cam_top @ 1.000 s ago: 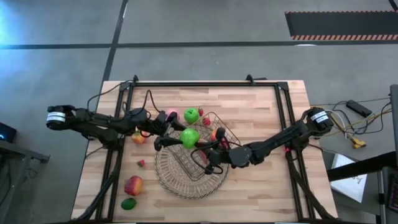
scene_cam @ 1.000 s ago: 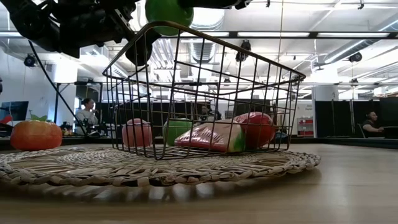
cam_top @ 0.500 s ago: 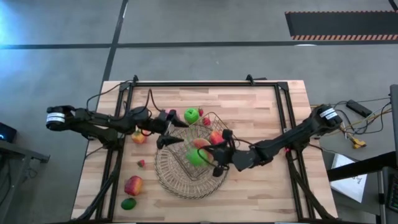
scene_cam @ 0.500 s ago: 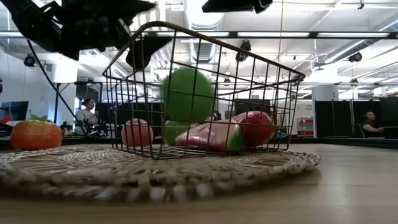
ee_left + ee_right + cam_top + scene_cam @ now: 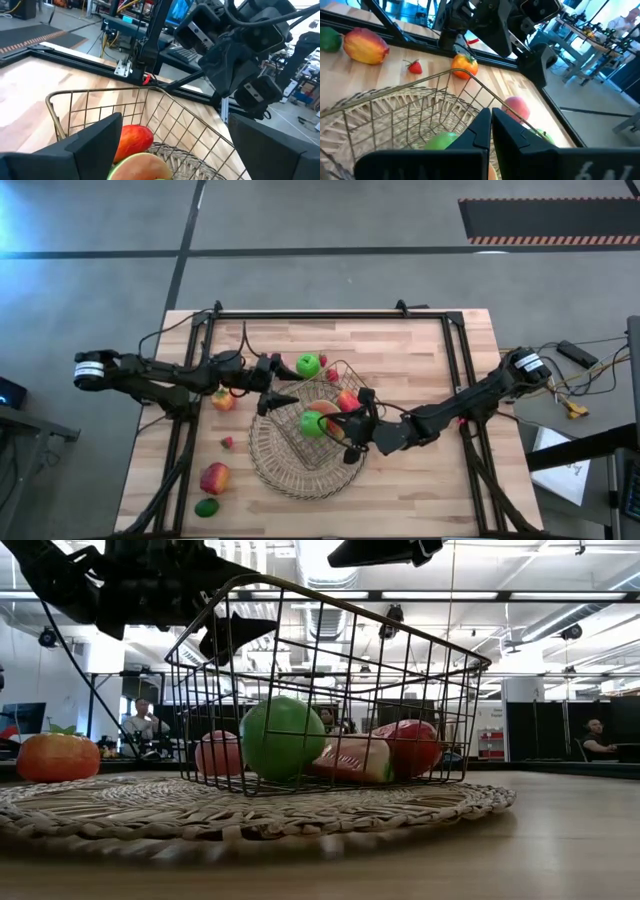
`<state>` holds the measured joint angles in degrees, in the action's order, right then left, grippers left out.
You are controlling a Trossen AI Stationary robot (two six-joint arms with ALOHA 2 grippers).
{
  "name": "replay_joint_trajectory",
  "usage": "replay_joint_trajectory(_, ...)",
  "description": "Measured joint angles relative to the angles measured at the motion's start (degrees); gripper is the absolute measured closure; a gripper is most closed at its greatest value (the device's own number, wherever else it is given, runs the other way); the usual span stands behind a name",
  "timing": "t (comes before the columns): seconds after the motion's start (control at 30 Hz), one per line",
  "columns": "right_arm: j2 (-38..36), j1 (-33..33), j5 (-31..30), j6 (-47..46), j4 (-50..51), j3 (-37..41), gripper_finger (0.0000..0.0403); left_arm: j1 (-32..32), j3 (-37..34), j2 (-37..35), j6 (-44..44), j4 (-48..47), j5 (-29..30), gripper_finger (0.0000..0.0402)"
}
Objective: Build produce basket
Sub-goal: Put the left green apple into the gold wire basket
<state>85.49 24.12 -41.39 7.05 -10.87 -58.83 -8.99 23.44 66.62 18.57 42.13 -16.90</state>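
Now the green apple [image 5: 311,423] sits inside the wire basket [image 5: 349,387] on the round mat [image 5: 262,460], near desk centre. Left gripper [image 5: 281,399], fingers spread, empty, over basket's left rim. Right gripper [image 5: 352,424] shut, empty, above the basket.

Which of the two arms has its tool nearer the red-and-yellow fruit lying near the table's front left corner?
The left. Its open tool hangs over the mat's left edge, up and right of the red-yellow fruit. The right tool, shut above the basket, sits farther right.
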Motion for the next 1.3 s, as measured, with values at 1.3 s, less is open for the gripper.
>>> replay_joint_trajectory(1.3, 25.1, -20.0, 49.7, -8.9, 34.1, -29.3, 0.0394, 17.4, 10.2, -6.9, 11.3, -60.2, 47.6, 0.0056)
